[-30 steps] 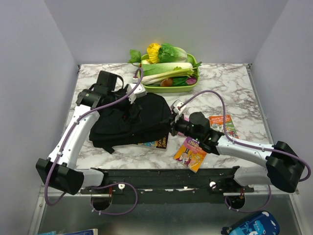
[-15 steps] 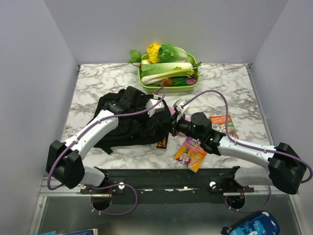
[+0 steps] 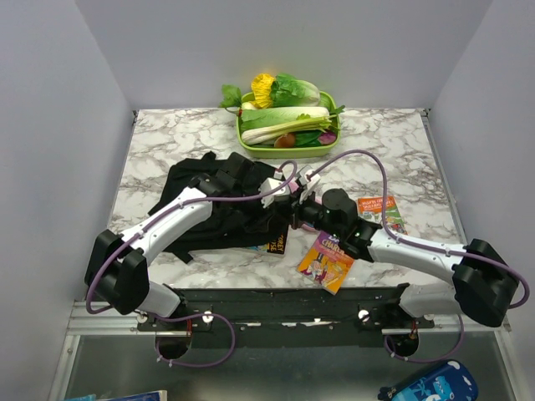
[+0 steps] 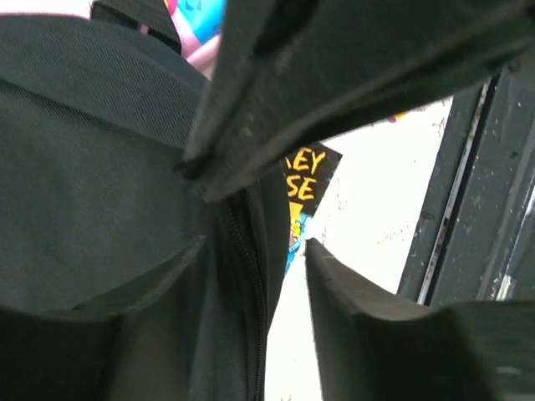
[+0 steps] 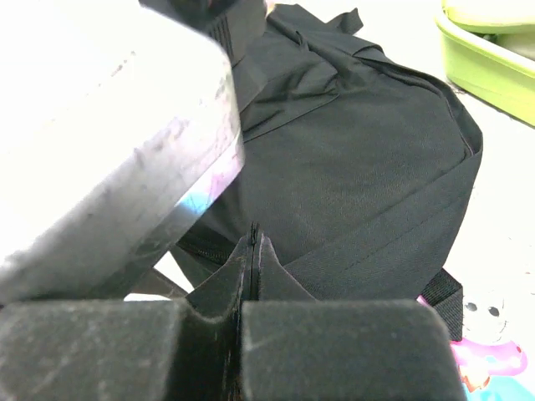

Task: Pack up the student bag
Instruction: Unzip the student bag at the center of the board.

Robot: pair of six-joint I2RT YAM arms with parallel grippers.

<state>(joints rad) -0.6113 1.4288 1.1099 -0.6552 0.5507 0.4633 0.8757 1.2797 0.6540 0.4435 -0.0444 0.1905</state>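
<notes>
Nearest me, a colourful booklet (image 3: 326,261) lies on the marble surface (image 3: 401,159). Just beyond it, the right fingers (image 5: 334,351) are pinched tight on a fold at the right edge of the black backpack (image 3: 238,224), which lies left of centre over a dark book (image 3: 273,245). The left fingers (image 4: 368,334) stand apart astride its zip. A green tray of vegetables (image 3: 288,125) sits far back.

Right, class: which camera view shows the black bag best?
Top external: the whole bag shows, outline and all, though the left arm crosses it. Left wrist gives only close-up fabric and zip. Right wrist shows one broad side, its near edge cut off by the fingers.
</notes>
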